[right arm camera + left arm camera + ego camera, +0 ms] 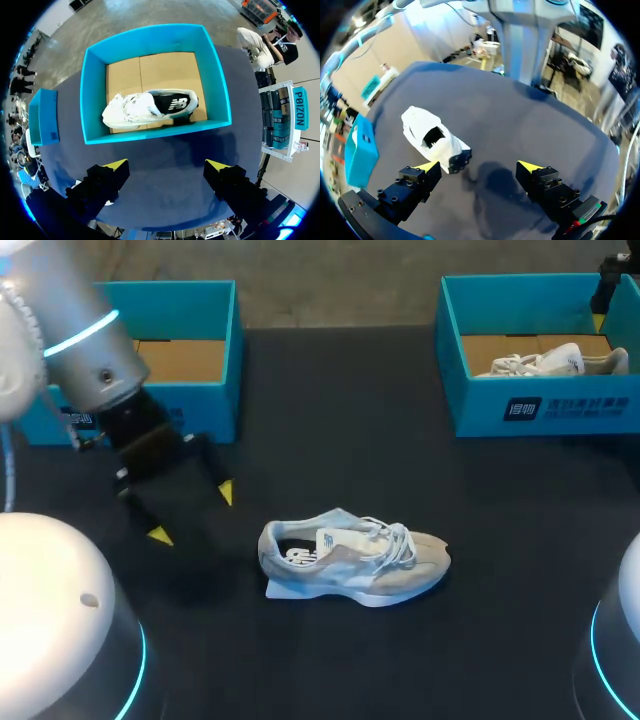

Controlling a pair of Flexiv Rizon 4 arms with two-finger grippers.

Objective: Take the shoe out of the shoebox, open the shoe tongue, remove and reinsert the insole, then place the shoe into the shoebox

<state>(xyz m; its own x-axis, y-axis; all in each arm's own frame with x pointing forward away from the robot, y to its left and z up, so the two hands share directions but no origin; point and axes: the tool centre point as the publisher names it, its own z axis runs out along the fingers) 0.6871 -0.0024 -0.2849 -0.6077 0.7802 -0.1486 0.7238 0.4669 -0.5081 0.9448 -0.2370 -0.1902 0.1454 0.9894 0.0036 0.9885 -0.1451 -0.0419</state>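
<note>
**A:** Where is the shoe we're handling?

**B:** The pale grey-and-white lace-up shoe [355, 560] stands on its sole on the dark bench [330, 420], outside both boxes, with its heel toward my left tool [192, 514].

**A:** Is anything gripped?

**B:** No. The left tool is released, fingers wide apart, just beside the heel. The right tool [167, 165] is also spread and empty, and it hangs over the far teal cardboard shoebox [155, 132].

**A:** How will the shoe behave?

**B:** I'd judge it light. The upper is soft and will buckle under a pinch, while the sole is stiffer. The heel collar, or a grip across the sole's sides, looks the safest hold. The tongue is thin, so don't take it by its top edge. The loose laces could snag a finger.

**A:** Is anything in the way?

**B:** Nothing lies between the left tool and the heel. The empty teal cardboard shoebox [205, 410] sits close behind the left arm. The far box already holds a second white shoe [150, 107], so I'd guess the empty box is the one to use.
</note>
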